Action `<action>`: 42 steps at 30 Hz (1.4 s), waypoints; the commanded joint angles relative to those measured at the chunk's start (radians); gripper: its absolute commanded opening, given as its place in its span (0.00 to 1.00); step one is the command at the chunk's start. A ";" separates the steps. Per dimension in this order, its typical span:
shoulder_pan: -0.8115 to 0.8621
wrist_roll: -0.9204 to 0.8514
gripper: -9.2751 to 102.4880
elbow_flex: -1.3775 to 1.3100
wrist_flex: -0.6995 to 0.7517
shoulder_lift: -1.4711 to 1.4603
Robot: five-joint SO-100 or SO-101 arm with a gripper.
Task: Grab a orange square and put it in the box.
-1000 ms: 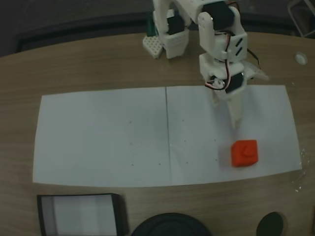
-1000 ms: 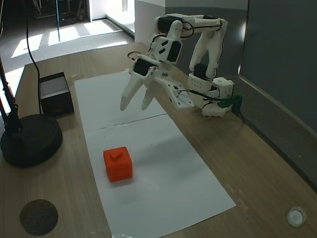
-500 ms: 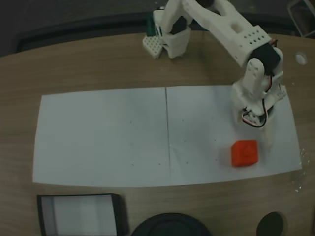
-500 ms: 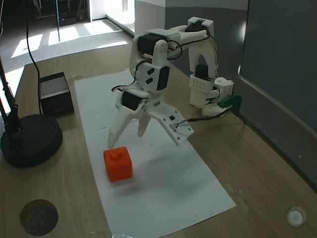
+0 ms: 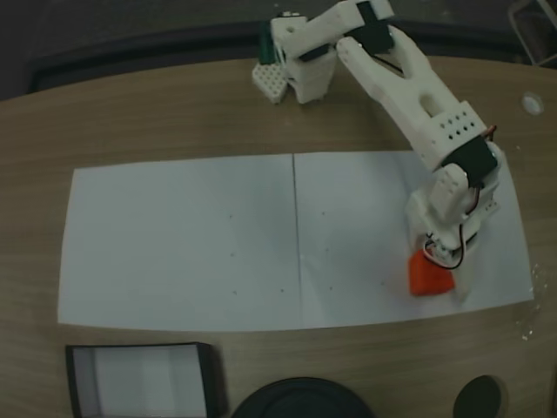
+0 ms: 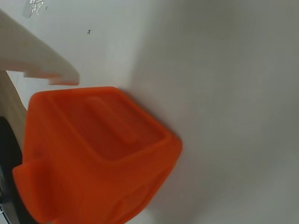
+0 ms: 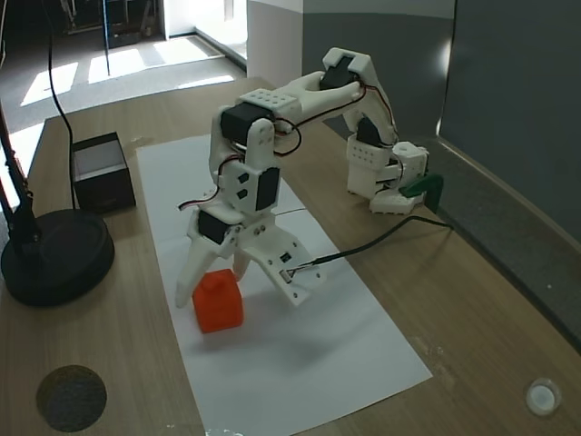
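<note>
Since a second ago the arm dropped right down, so the hand (image 7: 216,280) now straddles the orange square (image 7: 218,302) on the paper (image 5: 183,244), fingers spread, not clamping yet. Looks light and rigid; I'd pinch its flat sides.

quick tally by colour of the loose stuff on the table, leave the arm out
Orange: 1, the orange square
Black: 2, the box with its white floor, the round lamp base
White: 2, the paper sheet, the small round cap
Total: 5
</note>
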 commanded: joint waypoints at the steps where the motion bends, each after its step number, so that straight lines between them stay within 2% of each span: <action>1: 0.018 -0.005 0.46 -0.074 0.003 0.005; 4: 0.021 -0.005 0.44 -0.074 0.005 -0.009; 11: 0.017 -0.003 0.19 -0.074 0.003 0.003; 20: 0.055 -0.003 0.17 -0.118 0.023 0.006; 24: 0.195 -0.006 0.17 -0.324 0.123 0.006; 30: 0.495 -0.086 0.17 -0.792 0.249 0.006; 35: 0.726 -0.112 0.18 -1.031 0.213 -0.011; 42: 0.881 -0.109 0.17 -1.014 0.072 -0.086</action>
